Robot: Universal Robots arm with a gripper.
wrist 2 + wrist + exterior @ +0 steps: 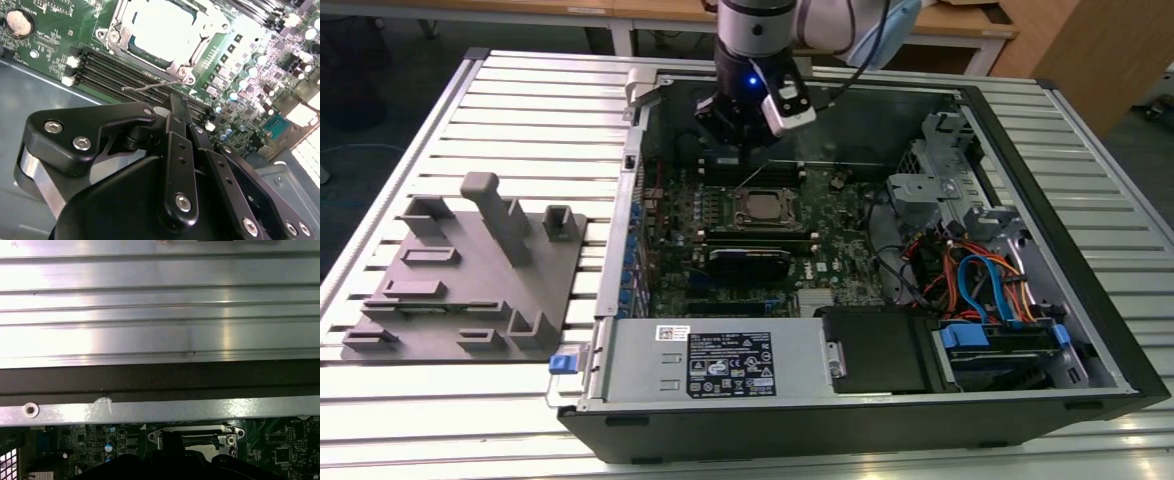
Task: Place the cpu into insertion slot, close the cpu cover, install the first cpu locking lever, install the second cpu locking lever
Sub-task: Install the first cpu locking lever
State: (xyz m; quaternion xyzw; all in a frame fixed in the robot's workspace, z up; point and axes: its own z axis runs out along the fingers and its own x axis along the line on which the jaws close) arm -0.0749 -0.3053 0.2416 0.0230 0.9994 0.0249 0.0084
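1. Here the gripper [179,101] has its fingers pressed together with nothing between them, probably to serve as a pusher.
2. Just ahead of its tips a thin locking lever [145,88] sticks out, apparently unlatched.
3. Beyond that, the cpu [160,25] sits in the insertion slot [145,54] under the lowered cpu cover [200,40].

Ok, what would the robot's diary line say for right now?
end effector: shut, tip beside locking lever | cpu: seated in insertion slot | cpu cover: down over cpu | locking lever: sticking out, unlatched
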